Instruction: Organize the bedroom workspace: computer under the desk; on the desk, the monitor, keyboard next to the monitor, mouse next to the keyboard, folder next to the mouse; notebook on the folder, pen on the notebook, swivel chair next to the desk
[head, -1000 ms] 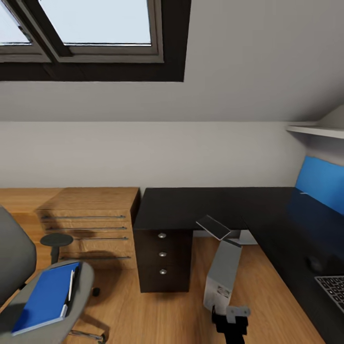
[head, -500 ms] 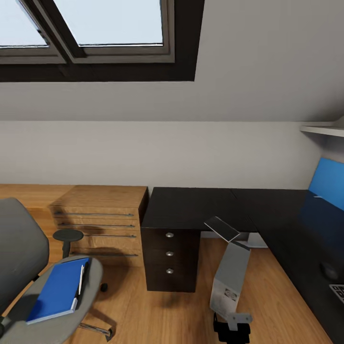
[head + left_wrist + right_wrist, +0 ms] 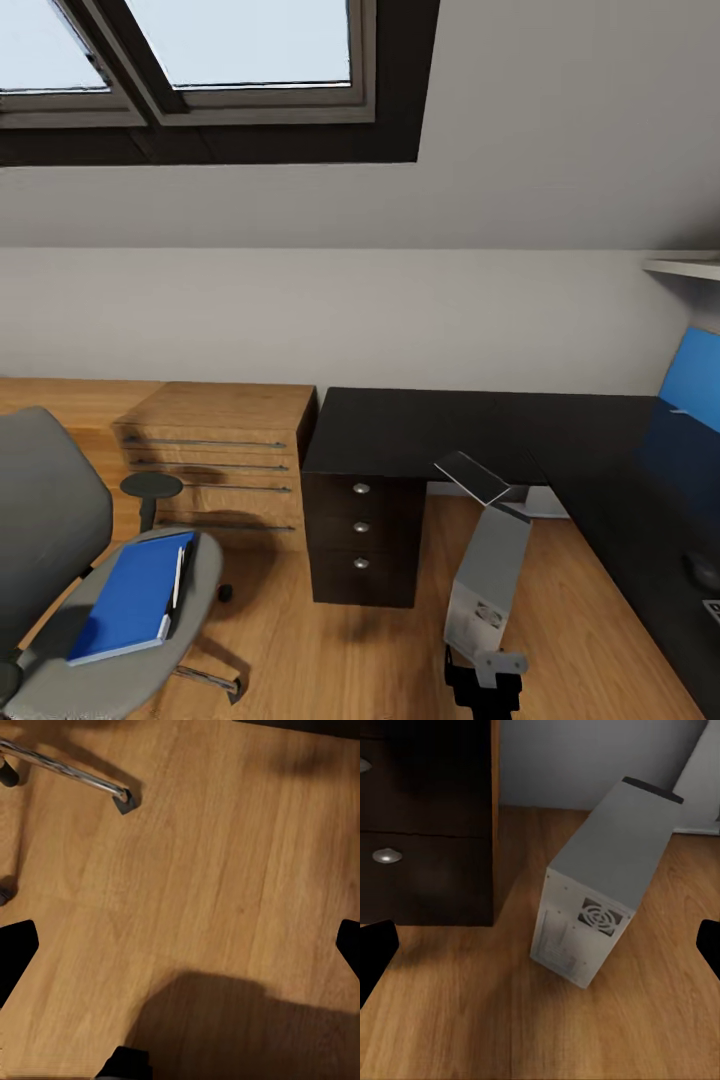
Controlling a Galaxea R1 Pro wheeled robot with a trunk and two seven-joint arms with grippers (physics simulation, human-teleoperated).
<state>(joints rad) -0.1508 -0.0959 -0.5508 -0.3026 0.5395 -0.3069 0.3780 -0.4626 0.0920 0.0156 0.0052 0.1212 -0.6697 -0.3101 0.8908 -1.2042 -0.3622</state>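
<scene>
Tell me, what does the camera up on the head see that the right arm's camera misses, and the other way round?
The head view alone takes in the swivel chair with the blue folder and pen on its seat, the wooden dresser and the skylight. The right wrist view alone shows the vent grille on the computer's end panel up close. Both show the grey computer tower on the wood floor beside the dark drawer unit.

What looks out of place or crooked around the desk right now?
The computer stands on the wood floor beside the desk drawers, angled rather than square to them. The blue folder and pen lie on the swivel chair seat, not the desk.
</scene>
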